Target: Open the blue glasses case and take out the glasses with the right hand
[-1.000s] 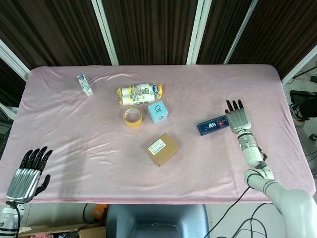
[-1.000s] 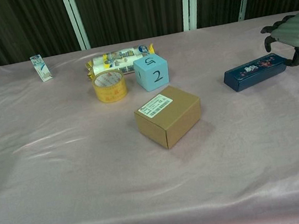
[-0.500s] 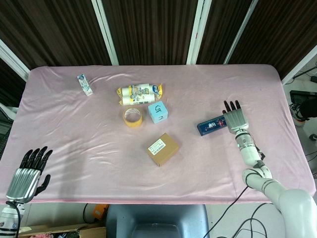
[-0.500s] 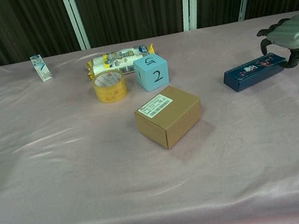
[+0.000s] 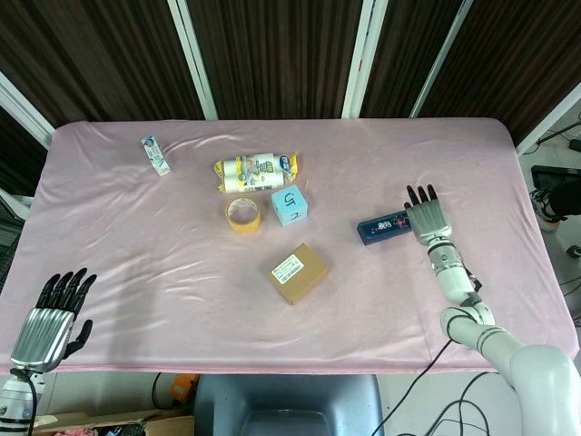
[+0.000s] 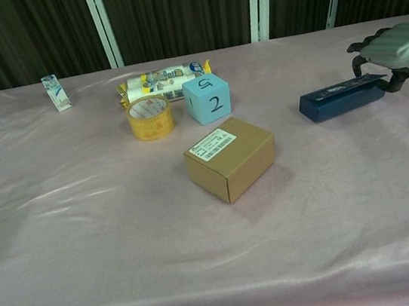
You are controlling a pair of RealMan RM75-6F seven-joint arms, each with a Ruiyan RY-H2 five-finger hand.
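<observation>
The blue glasses case [image 5: 383,227] [image 6: 338,98] lies on the pink cloth at the right, its lid's near edge lifted a little. My right hand [image 5: 427,218] [image 6: 388,51] arches over the case's right end, with fingertips [image 6: 360,64] at the far edge and the thumb at the near corner. The fingers are spread and touch the case without clasping it. My left hand [image 5: 50,322] rests at the near left table edge, holding nothing, fingers apart. The glasses are hidden.
A brown cardboard box [image 5: 298,272] sits mid-table. Behind it are a light blue numbered cube [image 5: 290,205], a yellow tape roll [image 5: 242,215] and a snack pack [image 5: 257,170]. A small packet [image 5: 155,154] lies far left. The table's right edge [image 5: 536,236] is close to my right arm.
My right hand has moved left onto the case's right end. The case has slid slightly left and its lid has begun to open. The left hand has not moved.
</observation>
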